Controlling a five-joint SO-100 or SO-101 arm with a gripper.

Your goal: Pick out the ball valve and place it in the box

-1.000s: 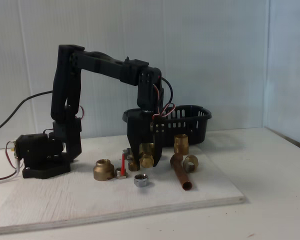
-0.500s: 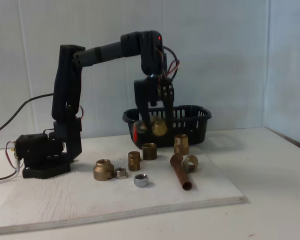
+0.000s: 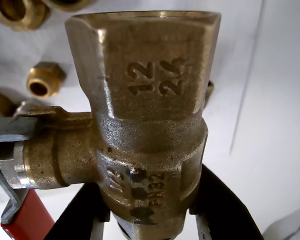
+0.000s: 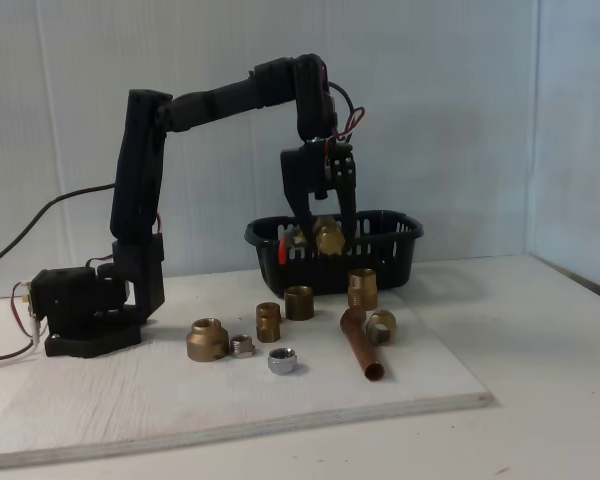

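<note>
In the wrist view, the ball valve [image 3: 147,125] sits very close to the lens, its brass body stamped "12 24", with the black fingers [image 3: 225,210] of the end effector [image 3: 150,220] pressed against its lower end on both sides. Its red lever handle [image 3: 27,222] points to the lower left. Behind it, brass fittings [image 3: 44,79] lie on the white surface [image 3: 270,125].

In the fixed view, the end effector [image 4: 320,237] is clamped on the ball valve [image 4: 328,238], holding it in the air at the rim of the box [image 4: 385,245], near its middle. The box stands on a white board [image 4: 130,400]. In front of it lie brass couplings [image 4: 208,339], a silver nut [image 4: 283,361] and a copper pipe piece [image 4: 362,345].
</note>
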